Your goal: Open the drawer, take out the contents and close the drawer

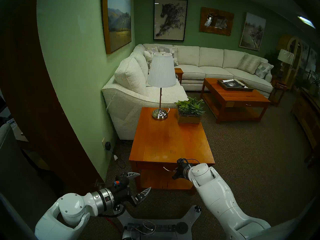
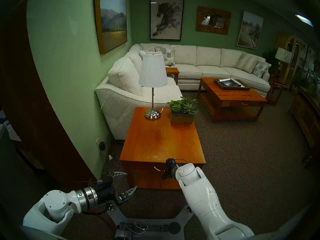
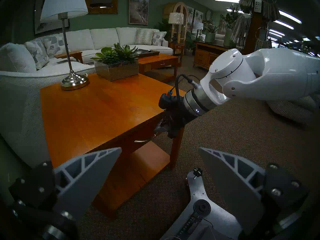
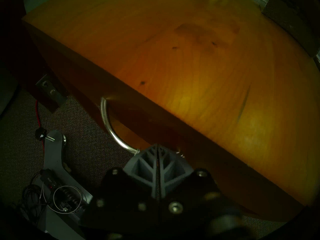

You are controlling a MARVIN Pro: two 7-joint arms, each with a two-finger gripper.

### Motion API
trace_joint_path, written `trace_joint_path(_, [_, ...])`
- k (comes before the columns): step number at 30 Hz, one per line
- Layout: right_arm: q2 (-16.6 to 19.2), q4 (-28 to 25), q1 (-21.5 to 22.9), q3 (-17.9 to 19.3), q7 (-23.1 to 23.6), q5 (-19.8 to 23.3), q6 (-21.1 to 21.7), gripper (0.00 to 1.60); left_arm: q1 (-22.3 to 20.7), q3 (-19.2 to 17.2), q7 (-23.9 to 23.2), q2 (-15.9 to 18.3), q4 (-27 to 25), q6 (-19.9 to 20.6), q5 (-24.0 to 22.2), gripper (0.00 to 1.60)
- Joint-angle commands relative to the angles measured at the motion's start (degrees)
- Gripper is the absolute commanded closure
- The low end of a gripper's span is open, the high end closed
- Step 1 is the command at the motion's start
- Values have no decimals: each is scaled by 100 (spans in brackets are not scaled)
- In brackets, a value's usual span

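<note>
Both grippers were low in the head view. The right gripper point(image 4: 157, 148) had its fingers pressed together on the silver pull point(image 4: 110, 127) of the drawer point(image 1: 154, 167), under the tabletop point(image 1: 169, 141) edge. The left gripper point(image 1: 141, 182), lower left, had fingers spread wide, holding nothing.

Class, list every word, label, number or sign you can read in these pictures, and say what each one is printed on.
None can be read.
Dark book in the tray on the far coffee table: pale cover print, too small and blurred.
White label at the left edge, beyond the brown door: blue print, too blurred.
Grey unit on the robot's base: tiny markings, too dark.
</note>
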Motion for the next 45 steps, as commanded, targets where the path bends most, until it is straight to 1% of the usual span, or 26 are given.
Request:
trace_joint_path(1, [-68,90,165,-112,44,-51,6,160,-18,-19,-4,8,-168,-23,-1,0])
trace_joint_path(11, [-174,338,358,-232,62,-111,-2,160,-18,-21,-7,4,-167,-23,2,0])
trace_joint_path(15, [-164,430,419,-319,104,-191,105,160,-18,-22,-8,3,-169,-22,3,0])
trace_joint_path(23, [-113,414,230,-390,195,-233,250,160,-19,-23,-12,-1,-166,-22,5,0])
trace_joint_path(31, [-99,590,144,-374,199,-223,223,160,-25,-22,-18,-5,-157,-25,5,0])
trace_joint_path(35, [-87,598,98,-367,211,-210,210,160,-27,-22,-20,-7,-154,-26,6,0])
trace_joint_path(36, [-46,514,-5,-379,269,-200,244,160,-30,-21,-23,-9,-150,-27,6,0])
trace_joint_path(45, [98,260,-355,-363,373,-100,246,160,-38,-20,-30,-16,-135,-29,7,0])
